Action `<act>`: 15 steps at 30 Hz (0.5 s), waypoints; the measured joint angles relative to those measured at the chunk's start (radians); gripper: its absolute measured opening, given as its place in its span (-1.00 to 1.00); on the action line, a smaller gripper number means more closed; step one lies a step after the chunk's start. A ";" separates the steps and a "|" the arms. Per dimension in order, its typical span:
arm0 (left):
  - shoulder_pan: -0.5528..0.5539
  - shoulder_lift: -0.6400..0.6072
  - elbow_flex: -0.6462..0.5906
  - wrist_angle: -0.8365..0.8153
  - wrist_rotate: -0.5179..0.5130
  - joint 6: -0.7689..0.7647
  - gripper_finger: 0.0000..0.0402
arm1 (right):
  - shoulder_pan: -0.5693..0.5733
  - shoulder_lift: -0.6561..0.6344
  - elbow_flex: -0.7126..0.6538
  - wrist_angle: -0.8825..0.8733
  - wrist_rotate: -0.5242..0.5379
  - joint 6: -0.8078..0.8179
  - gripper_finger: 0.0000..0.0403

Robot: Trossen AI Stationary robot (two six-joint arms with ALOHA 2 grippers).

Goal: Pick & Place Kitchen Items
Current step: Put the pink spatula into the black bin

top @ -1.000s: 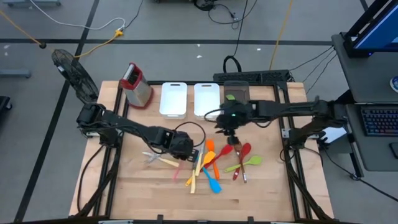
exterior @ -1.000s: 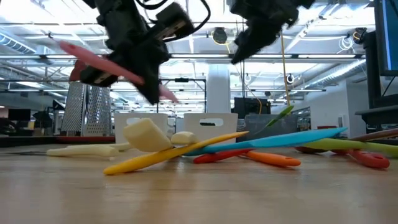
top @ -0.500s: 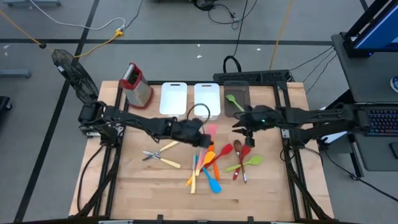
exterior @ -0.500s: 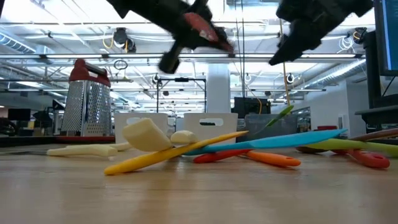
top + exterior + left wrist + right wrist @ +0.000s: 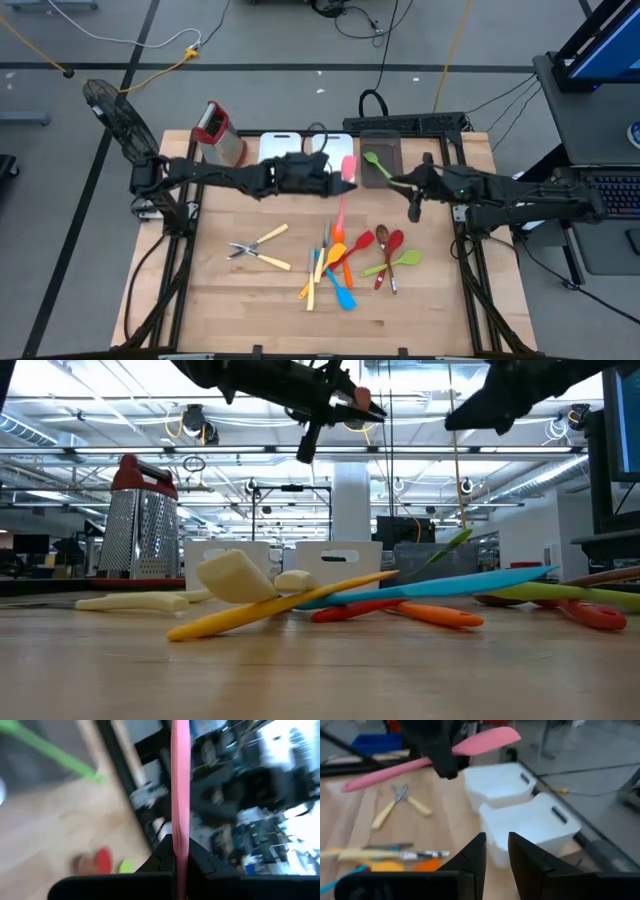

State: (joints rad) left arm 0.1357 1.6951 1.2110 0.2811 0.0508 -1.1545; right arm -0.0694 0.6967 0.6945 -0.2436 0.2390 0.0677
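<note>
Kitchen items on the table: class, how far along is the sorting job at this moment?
Done: one green spoon lies in the dark bin. In hand: the left gripper holds a pink spatula aloft by the white bins. Left: the utensil pile remains on the table.

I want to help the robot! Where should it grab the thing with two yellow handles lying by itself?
Probably one yellow handle, coming from straight above. The tool lies flat on the table, clear of the pile, and its handles splay apart, leaving room on either side of each.
</note>
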 joint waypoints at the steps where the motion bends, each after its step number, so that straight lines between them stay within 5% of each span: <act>1: 0.013 0.000 0.010 0.015 0.001 0.009 -0.98 | -0.006 0.004 0.000 0.023 -0.004 0.000 -0.64; 9: 0.073 0.000 0.084 0.059 -0.032 0.108 -0.98 | -0.052 0.075 0.000 0.188 -0.113 0.124 -0.58; 15: 0.071 -0.001 0.107 0.057 -0.085 0.179 -0.98 | -0.092 0.157 0.001 0.384 -0.243 0.215 -0.29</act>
State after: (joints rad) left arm 0.2071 1.6939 1.3182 0.3378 -0.0339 -0.9760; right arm -0.1615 0.8536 0.6952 0.1401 -0.0043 0.2830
